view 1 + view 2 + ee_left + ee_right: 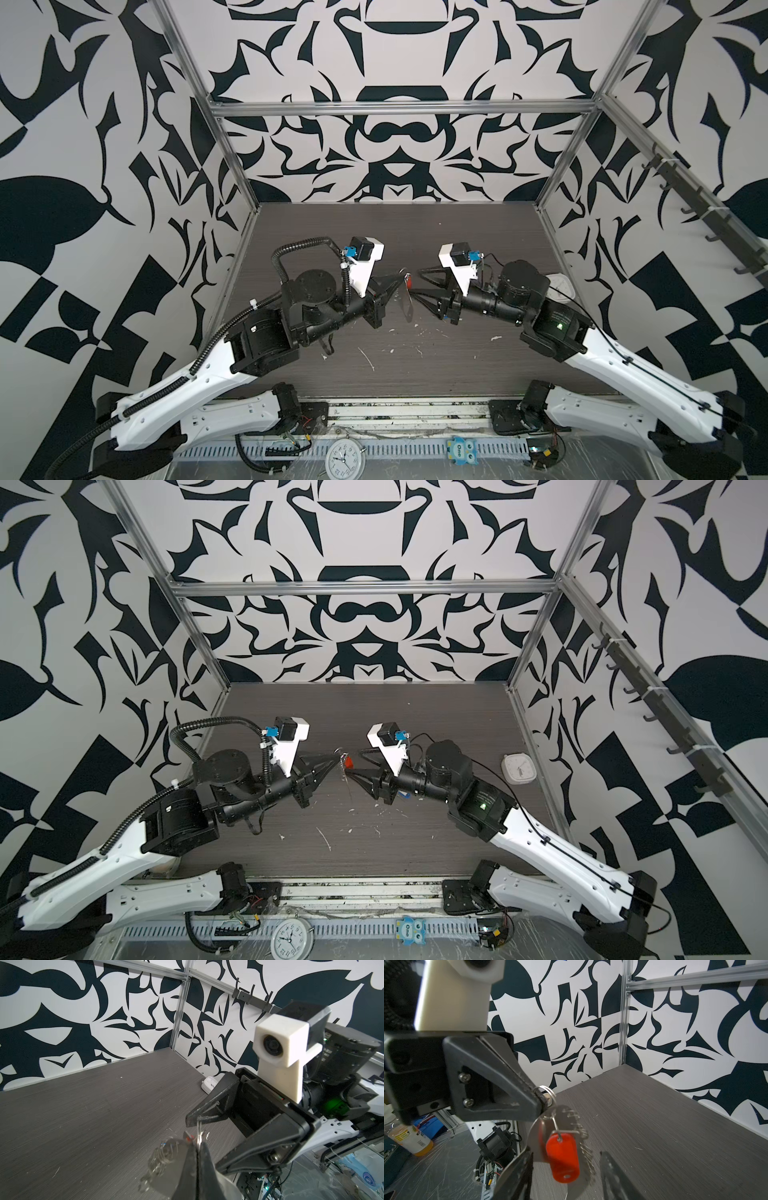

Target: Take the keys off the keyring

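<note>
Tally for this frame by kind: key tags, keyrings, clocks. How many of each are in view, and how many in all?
Key tags: 1, the red tag, hanging from the keyring.
Keyrings: 1, the keyring, gripped by the left gripper.
Clocks: 2, a square clock and a round clock.
Total: 4

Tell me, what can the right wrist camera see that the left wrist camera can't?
Only the right wrist view shows the whole red key tag dangling, and an orange bottle off to the side. Only the left wrist view shows a small white clock sitting on the table. Both show the left end effector shut on the keyring, with the open right end effector close by.
</note>
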`<action>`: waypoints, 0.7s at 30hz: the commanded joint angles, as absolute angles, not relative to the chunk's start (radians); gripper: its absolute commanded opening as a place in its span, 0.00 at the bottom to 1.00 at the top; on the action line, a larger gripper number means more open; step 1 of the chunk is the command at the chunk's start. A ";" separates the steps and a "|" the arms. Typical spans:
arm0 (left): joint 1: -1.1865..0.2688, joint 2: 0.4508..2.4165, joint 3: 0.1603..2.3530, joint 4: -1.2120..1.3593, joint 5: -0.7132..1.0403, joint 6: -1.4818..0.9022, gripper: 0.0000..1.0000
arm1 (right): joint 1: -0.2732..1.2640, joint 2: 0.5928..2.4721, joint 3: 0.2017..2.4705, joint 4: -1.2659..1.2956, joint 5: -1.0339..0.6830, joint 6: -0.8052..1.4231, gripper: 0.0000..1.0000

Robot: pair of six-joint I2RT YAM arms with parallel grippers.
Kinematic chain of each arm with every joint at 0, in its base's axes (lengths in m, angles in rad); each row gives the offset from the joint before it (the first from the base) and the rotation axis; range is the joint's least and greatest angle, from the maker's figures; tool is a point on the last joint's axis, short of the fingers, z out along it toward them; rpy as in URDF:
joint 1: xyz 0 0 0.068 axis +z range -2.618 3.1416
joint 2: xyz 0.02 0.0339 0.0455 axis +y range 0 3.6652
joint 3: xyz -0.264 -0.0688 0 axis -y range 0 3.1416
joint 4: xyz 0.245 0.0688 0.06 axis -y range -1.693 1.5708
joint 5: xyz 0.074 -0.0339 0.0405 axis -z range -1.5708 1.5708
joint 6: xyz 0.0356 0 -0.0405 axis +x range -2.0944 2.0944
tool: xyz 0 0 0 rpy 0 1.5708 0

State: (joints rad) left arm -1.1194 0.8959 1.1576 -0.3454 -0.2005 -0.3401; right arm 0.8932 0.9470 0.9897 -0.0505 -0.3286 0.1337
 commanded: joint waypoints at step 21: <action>-1.084 0.885 1.132 -0.287 -0.125 -0.392 0.00 | 0.918 0.996 1.011 0.038 -0.245 0.037 0.46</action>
State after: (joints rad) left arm -1.0908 0.8967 1.1408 -0.3267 -0.1375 -0.3733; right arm 0.9070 0.9966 0.9882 -0.0170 -0.2707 0.0525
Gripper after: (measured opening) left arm 0.046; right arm 0.463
